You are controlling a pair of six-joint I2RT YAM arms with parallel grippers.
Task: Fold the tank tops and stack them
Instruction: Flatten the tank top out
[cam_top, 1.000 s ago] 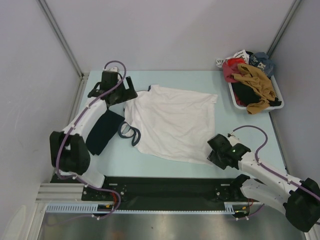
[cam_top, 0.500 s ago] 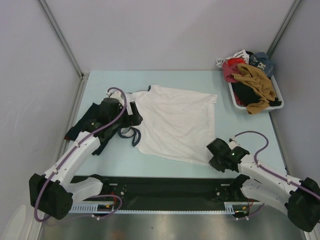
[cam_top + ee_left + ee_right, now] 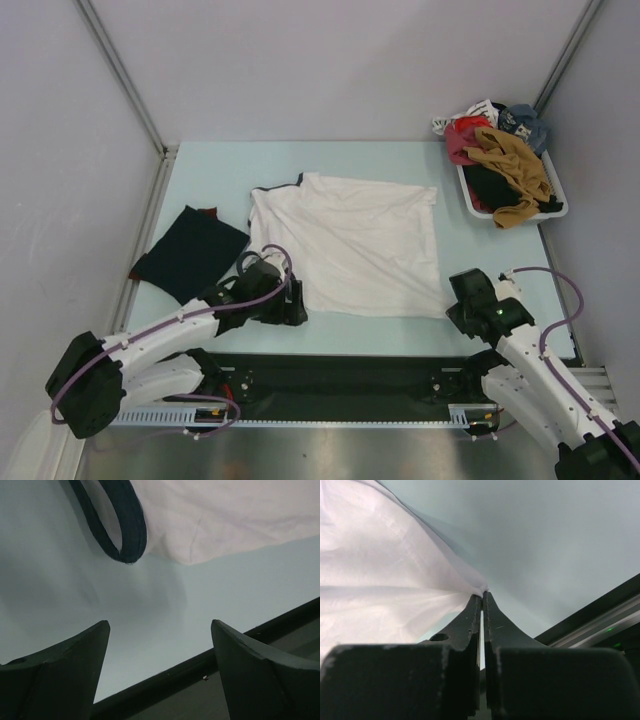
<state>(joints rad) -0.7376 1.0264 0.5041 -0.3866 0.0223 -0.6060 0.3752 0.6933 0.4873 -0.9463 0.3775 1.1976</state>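
Right claw: pressed together on the near right corner of the white top; only a thin pinch of cloth sits at the very tips.
Left claw: fingers wide apart with nothing between them, low over bare table.
White top: spread flat, running away from both claws. Its near left corner lies just ahead of the left claw, not yet between the fingers. The navy strap loop lies ahead and a little to that claw's left.
Dark top: a flat, folded-looking patch, apart from the white top, off to the left claw's far left.
Basket: heaped with other clothes, well beyond the right claw.
Step in hand: probably getting both near corners gripped, so the near edge can be carried over for the first fold.
Doing it well: ease the left claw forward until the rounded corner sits deep between the fingers, then close on the body cloth and not on the strap loop.
Right side: the pinch looks shallow, so lift slowly and evenly with the right claw, or it may slip.
Watch: keep the edge taut between the claws so the fold lands square.
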